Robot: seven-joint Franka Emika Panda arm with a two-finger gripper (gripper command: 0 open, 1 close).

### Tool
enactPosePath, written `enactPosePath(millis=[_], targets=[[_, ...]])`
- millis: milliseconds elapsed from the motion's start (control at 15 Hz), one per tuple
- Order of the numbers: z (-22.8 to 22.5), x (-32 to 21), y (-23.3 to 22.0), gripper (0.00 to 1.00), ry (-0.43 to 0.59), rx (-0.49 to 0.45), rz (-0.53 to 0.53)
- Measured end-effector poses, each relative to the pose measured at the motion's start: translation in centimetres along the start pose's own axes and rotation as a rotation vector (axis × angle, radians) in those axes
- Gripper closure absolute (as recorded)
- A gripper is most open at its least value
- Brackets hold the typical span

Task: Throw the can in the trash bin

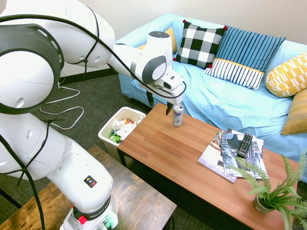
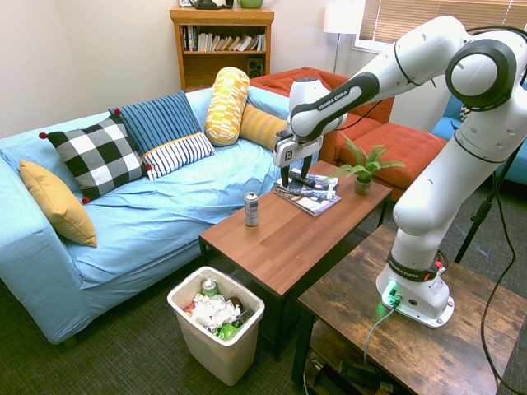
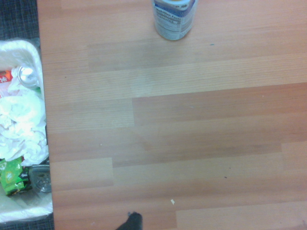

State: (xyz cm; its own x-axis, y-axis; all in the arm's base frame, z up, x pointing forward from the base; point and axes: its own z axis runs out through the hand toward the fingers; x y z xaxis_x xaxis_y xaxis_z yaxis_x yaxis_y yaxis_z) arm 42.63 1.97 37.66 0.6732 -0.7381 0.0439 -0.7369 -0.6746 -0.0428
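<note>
I have the can (image 1: 178, 115) standing upright on the wooden coffee table (image 1: 192, 158), close to the table's sofa-side edge and toward the end nearest the trash bin (image 1: 106, 132). From the second exterior view the can (image 2: 252, 209) sits alone on that part of the tabletop (image 2: 288, 239), well apart from the magazines (image 2: 310, 194) and the small potted plant (image 2: 363, 171) at the far end. My gripper (image 1: 159, 102) hangs above the table, near the can but not touching it, its dark fingers pointing down with a clear gap between them and nothing held. In the second exterior view the gripper (image 2: 286, 179) is up and to the right of the can, overlapping the magazines. The trash bin (image 2: 244, 344) stands on the carpet just beside the table's end, already partly full of crumpled paper and wrappers. The wrist view shows the can (image 3: 174, 19) at one edge of the bare wood and the bin's (image 3: 29, 212) contents along another.
</note>
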Motion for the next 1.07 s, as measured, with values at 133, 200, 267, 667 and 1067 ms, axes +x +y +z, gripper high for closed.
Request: enactPosePath(millis=[133,200,267,667,1067], targets=[[0.2,0.0,-0.1,0.00,-0.005,-0.006,0.001],[0.1,0.0,-0.4,0.00,-0.001,-0.004,0.006],[-0.2,0.3,-1.1,0.00,0.004,0.002,0.012],[2.1,3.7,-6.3,0.00,0.061,0.016,0.093],[7.6,6.4,-11.5,0.00,0.091,0.026,0.167]])
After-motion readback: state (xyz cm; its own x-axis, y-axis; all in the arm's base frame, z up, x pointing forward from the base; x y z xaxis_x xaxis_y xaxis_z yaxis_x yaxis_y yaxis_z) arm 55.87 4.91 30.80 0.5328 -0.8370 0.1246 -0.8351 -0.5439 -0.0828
